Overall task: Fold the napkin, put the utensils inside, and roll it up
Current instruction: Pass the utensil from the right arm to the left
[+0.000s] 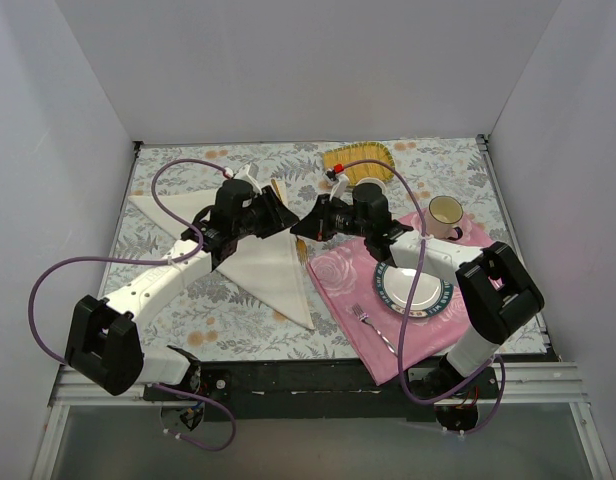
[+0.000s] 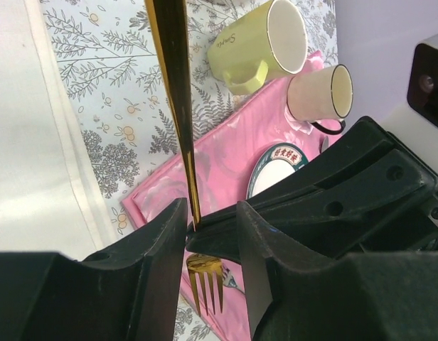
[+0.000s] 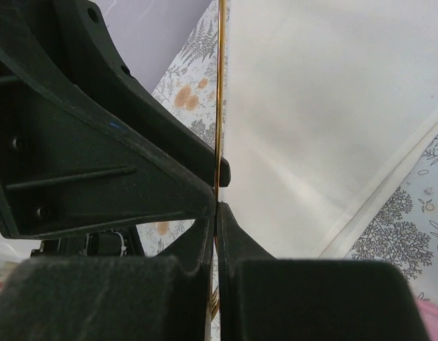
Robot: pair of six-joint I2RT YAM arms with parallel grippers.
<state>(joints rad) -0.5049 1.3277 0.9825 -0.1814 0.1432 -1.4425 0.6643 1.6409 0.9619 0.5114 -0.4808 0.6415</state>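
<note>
- Right claw (image 3: 217, 202) pinches the fork (image 3: 220, 106) by its thin handle, aloft between napkin (image 3: 333, 106) and pink mat (image 2: 226, 163); so slim a hold could swivel or slip.
- Left claw (image 2: 212, 220) stands open astride the fork; closing off-centre might knock it loose.

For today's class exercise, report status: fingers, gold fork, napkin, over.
Right fingers shut on gold fork. Left fingers open around its handle. Napkin folded triangular, just below. No obstruction seen.
</note>
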